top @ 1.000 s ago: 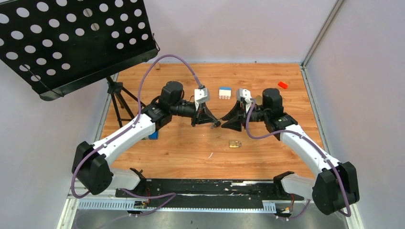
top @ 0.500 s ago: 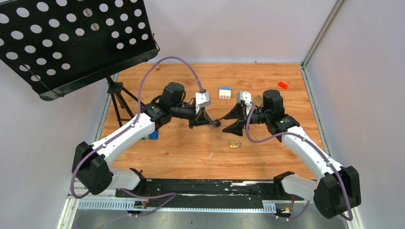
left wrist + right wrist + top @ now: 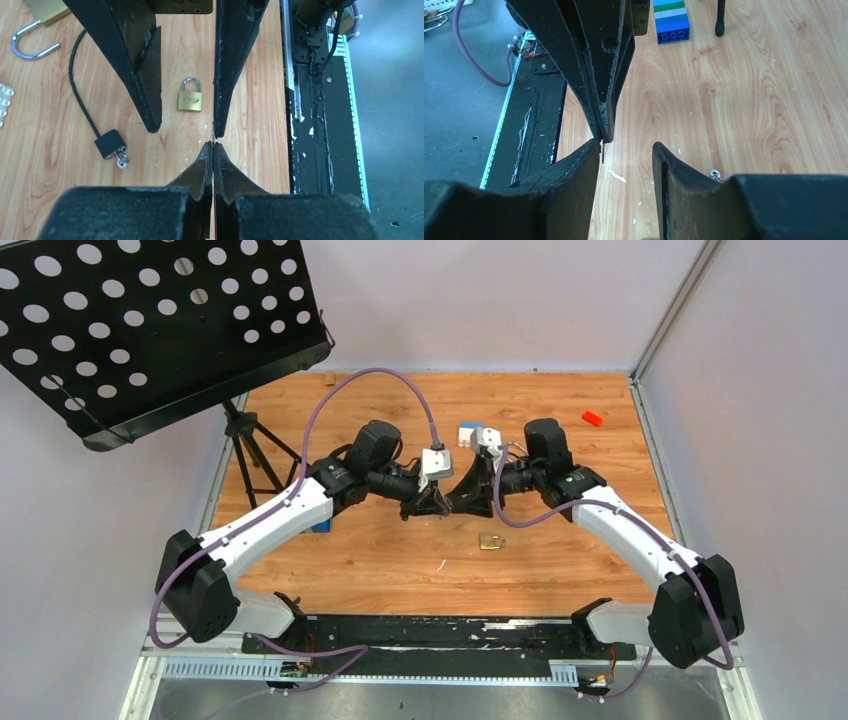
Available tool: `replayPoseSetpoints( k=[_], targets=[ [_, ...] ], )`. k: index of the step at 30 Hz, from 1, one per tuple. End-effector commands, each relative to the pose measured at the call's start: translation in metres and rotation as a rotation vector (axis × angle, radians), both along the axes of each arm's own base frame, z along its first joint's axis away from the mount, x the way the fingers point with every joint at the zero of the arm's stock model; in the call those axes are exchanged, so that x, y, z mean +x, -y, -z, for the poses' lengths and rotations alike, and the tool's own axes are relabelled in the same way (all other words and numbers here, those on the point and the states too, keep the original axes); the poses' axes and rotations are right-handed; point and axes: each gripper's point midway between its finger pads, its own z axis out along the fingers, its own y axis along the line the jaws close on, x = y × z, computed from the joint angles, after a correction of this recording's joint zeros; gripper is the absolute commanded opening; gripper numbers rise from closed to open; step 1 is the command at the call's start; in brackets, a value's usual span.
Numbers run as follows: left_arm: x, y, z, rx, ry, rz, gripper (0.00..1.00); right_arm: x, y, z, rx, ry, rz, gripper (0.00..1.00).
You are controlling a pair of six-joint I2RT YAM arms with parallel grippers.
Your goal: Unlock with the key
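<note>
Mid-frame in the overhead view, above the wooden table (image 3: 380, 560), the left claw (image 3: 213, 146) has its fingers pressed together on the key (image 3: 602, 152) — a thin sliver poking from the tips. The right claw (image 3: 186, 129) stands spread, one finger just beside the key. The small brass padlock (image 3: 190, 95) lies on the table well below the claws — untouched

Overhead rear view; two close, opposed wrist views over shared table (image 3: 400, 565)
</note>
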Motion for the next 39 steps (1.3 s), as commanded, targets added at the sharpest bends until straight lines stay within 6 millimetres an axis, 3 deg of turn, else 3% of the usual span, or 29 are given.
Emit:
replayPoseSetpoints(
  k=[1, 10, 23, 33, 39],
  targets=[
    [0.005, 0.007, -0.015, -0.023, 0.055, 0.018, 0.00, -0.001, -0.006, -0.007, 0.000, 0.029, -0.036, 0.41],
    [0.008, 0.007, -0.014, -0.016, 0.057, 0.007, 0.00, -0.010, -0.005, 0.000, -0.009, 0.014, -0.069, 0.38],
    [0.009, 0.007, -0.014, -0.017, 0.057, -0.002, 0.00, -0.012, -0.009, 0.000, -0.002, 0.003, -0.094, 0.00],
    [0.012, 0.007, -0.019, -0.055, 0.049, -0.032, 0.00, -0.012, -0.005, -0.012, 0.030, 0.060, -0.068, 0.00],
    [0.014, 0.006, -0.024, -0.088, 0.033, -0.054, 0.15, -0.011, 0.000, -0.019, 0.060, 0.074, -0.049, 0.00]
  ],
)
